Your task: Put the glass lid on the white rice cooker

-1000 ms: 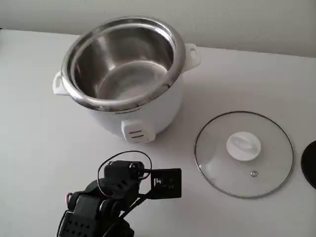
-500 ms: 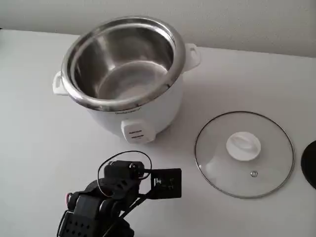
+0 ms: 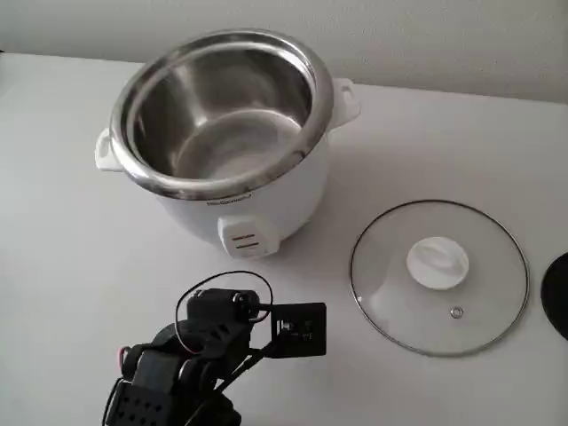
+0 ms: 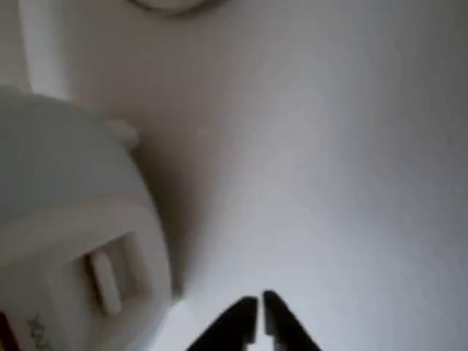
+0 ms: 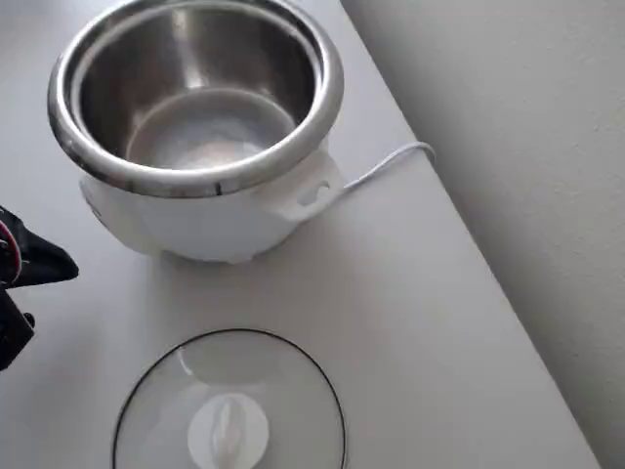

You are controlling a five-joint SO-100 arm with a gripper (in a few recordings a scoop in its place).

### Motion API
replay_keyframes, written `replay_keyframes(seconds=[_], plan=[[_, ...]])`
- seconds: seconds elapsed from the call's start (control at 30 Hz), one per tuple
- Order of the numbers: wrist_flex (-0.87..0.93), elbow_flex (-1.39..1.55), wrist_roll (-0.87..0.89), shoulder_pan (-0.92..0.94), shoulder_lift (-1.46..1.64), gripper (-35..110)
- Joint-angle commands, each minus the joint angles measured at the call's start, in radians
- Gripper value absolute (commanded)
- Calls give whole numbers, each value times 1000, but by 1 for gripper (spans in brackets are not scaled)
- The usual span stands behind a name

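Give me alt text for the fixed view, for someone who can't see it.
An open white rice cooker with a shiny steel pot stands on a white table, its switch facing the robot arm. The glass lid lies flat on the table in front, knob up, apart from the cooker. A black robot arm sits at the left edge.

White rice cooker [image 3: 240, 191] stands upright on table, uncovered, shiny steel inner pot empty, side handles out, front switch facing gripper [image 4: 259, 311]; in wrist view cooker sits just left of closed jaws. Glass lid [image 3: 439, 277] lies flat on table, white knob up, steam hole near rim, apart from cooker, off to jaws' right.
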Motion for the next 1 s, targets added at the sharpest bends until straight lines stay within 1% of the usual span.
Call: replay_keyframes(seconds=[0.0,0.6,0.63,0.73,0.77,0.87,0.97], plan=[[2,-9,6,11,12,0],[2,-9,-12,-6,12,0],[2,-9,-12,-6,12,1],[2,-9,-11,-5,12,15],[-28,-2,-9,-2,12,16],[-104,15,-14,67,12,15],[-207,15,-17,229,11,18]])
